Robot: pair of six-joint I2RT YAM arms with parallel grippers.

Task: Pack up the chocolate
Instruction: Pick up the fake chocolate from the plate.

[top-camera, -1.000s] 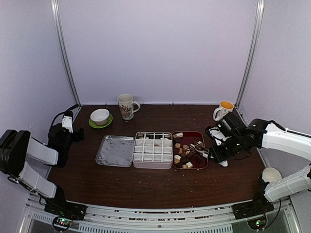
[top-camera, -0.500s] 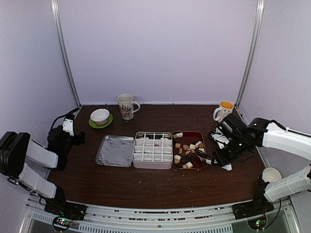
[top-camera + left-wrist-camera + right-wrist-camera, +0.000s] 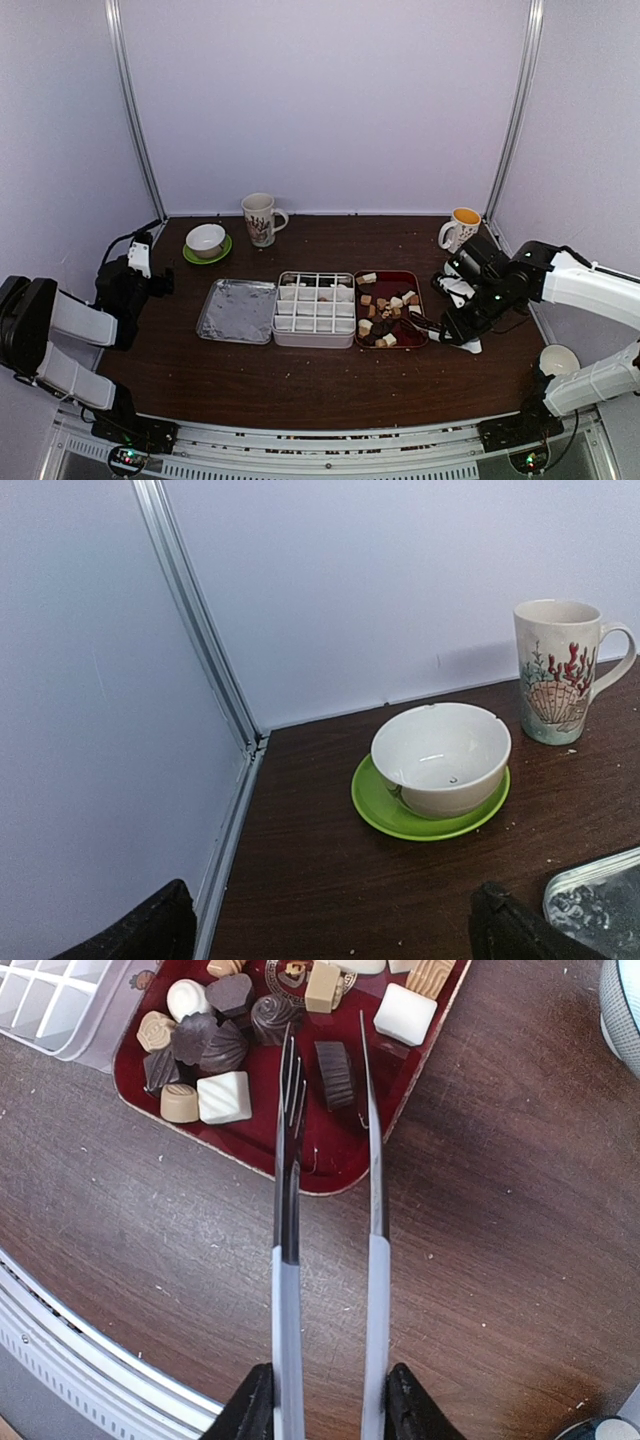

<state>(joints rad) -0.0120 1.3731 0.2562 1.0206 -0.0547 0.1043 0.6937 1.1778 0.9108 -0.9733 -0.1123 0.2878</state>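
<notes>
The right tool (image 3: 325, 1405) is clamped on the white-sleeved handles of slim metal tongs (image 3: 285, 1280). Their tips are parted over the near right corner of a dark red rectangular tray (image 3: 335, 1145) on the dark wooden bench (image 3: 300, 385). The small chocolate pieces (image 3: 215, 1045), cubes and rounds in dark brown, tan and white, lie loose in that tray. One dark ridged piece (image 3: 335, 1075) sits between the tong tips, though whether they touch it cannot be told. A tan piece near the tray's middle carries a moulded emblem, cut off by the frame edge and not legible. The tall cream mug (image 3: 560, 670) at the back is painted with a shell and red coral. A second earlier the tongs reached over the middle of the tray; they have since drawn back toward its right edge, while the left arm has barely shifted. Just beside the tray on its left stands a white plastic box divided into square compartments (image 3: 314, 340), with a foil-lined rectangular lid (image 3: 238, 310) next to it; what the compartments hold is too small to make out. The left tool (image 3: 330, 925) hangs at the bench's far left with its fingers wide apart. Only their black tips show at the bottom of its wrist view, which faces a white bowl (image 3: 440, 755) on a lime-green saucer (image 3: 380, 810).
</notes>
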